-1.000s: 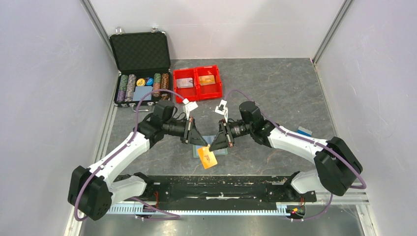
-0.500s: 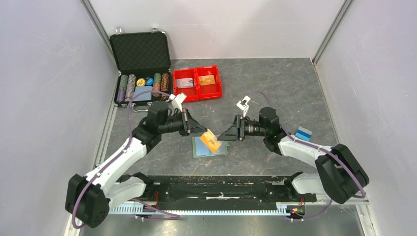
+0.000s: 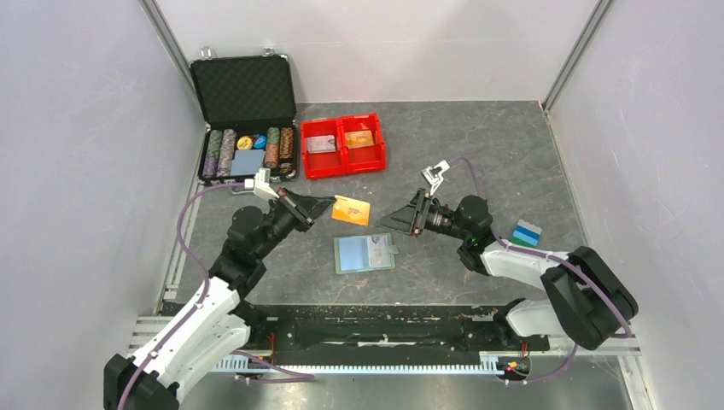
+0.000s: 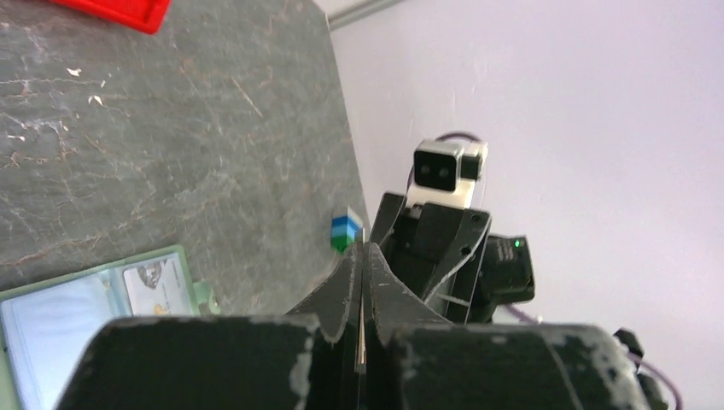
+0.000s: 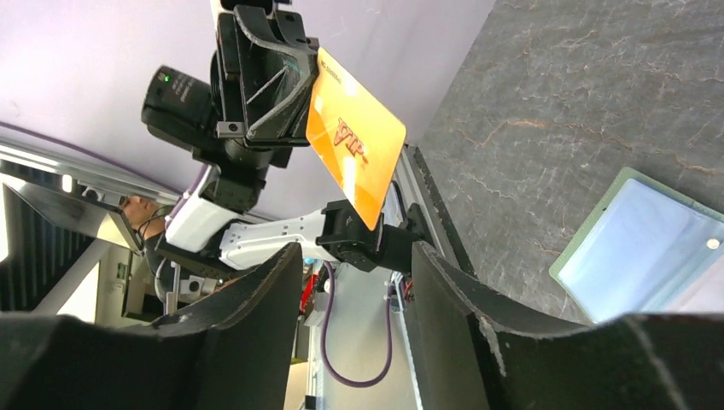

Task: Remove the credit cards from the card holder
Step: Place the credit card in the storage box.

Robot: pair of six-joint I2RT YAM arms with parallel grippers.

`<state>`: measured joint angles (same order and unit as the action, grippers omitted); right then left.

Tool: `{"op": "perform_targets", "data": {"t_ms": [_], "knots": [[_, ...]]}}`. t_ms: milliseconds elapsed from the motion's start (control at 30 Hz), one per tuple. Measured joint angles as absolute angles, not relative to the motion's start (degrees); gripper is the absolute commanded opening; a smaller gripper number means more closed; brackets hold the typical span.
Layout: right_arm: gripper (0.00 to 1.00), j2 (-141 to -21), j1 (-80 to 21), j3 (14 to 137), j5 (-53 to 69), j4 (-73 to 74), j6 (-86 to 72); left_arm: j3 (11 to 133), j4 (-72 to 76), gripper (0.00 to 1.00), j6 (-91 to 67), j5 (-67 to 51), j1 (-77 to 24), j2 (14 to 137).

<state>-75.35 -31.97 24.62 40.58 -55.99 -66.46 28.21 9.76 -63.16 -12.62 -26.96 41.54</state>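
The card holder (image 3: 365, 254) lies open and flat on the table, a whitish-grey credit card (image 3: 376, 249) in its right pocket. My left gripper (image 3: 329, 204) is shut on an orange credit card (image 3: 351, 210), held in the air behind the holder and apart from it. The left wrist view shows only the card's thin edge (image 4: 362, 318) between the shut jaws, with the holder (image 4: 85, 299) below left. My right gripper (image 3: 388, 224) stands open and empty, facing the orange card (image 5: 359, 141) from the right, with the holder (image 5: 649, 248) below it.
A red two-compartment bin (image 3: 342, 158) with cards inside sits at the back. Left of it is an open black poker-chip case (image 3: 246, 94). A small blue-green block (image 3: 526, 232) lies at the right. Walls close in both sides.
The right gripper let go of the orange card, opened and drew back right. The left gripper carried the card up and away from the card holder, toward the back left.
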Motion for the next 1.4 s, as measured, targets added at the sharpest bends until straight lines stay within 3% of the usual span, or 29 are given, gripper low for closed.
{"op": "perform_targets", "data": {"t_ms": [433, 867, 1233, 1400], "knots": [[0.41, -84.07, -36.67, 30.41, 34.65, -60.62, -71.7, 20.62, 18.65, 0.02, -72.88, -4.93, -26.96, 38.89], [0.21, -85.3, -37.41, 31.55, 31.03, -60.12, -72.51, 19.0, 20.32, 0.02, -75.46, -3.2, -26.96, 37.76], [0.18, -85.06, -37.41, 31.48, 29.52, -59.2, -72.69, 19.0, 20.27, 0.02, -75.46, -3.03, -26.96, 37.65], [0.0, -84.36, -37.41, 30.98, 29.34, -59.0, -73.19, 18.98, 20.08, 0.02, -75.46, -2.98, -26.96, 36.84]]}}
